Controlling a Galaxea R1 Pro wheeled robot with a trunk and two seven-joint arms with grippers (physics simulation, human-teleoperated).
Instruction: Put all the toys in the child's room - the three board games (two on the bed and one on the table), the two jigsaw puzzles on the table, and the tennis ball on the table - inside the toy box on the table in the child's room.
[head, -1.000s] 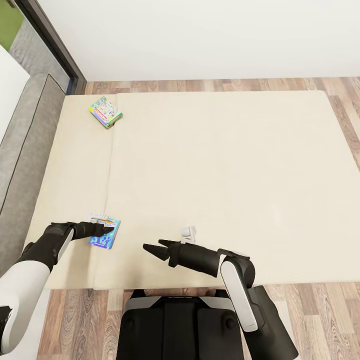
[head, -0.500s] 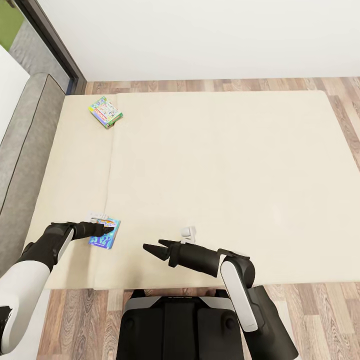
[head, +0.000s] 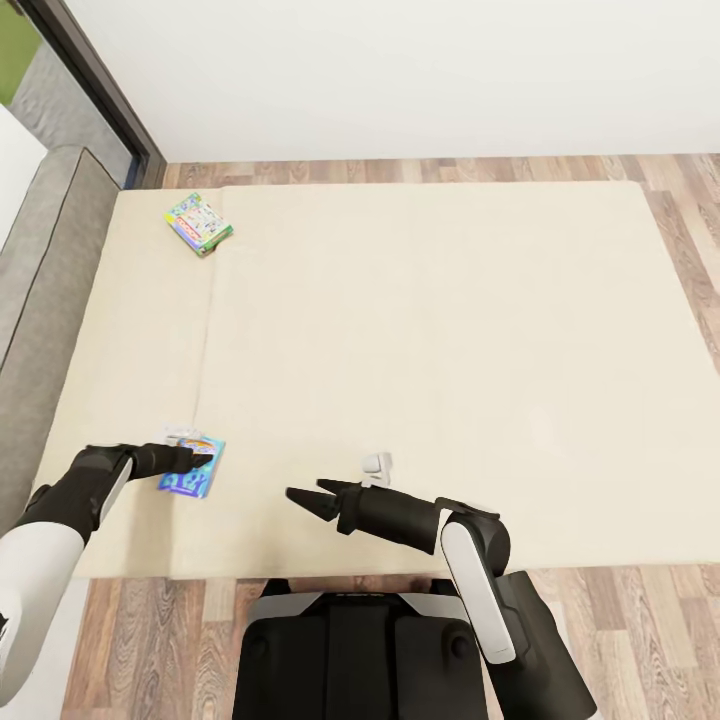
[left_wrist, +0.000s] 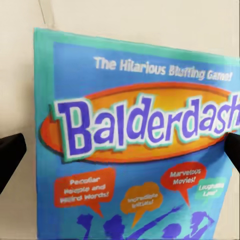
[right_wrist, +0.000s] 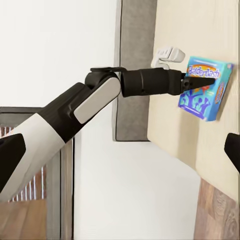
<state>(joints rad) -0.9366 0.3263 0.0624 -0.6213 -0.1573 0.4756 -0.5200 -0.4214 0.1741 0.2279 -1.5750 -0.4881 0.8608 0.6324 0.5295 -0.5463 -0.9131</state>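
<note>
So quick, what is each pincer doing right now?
Left pincer: open, its fingers either side of the blue game box on the bed.
Right pincer: open, holding nothing.

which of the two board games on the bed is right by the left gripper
The blue Balderdash box, at the left gripper near the bed's front edge. The green Monopoly box lies far off by the headboard end.
</note>
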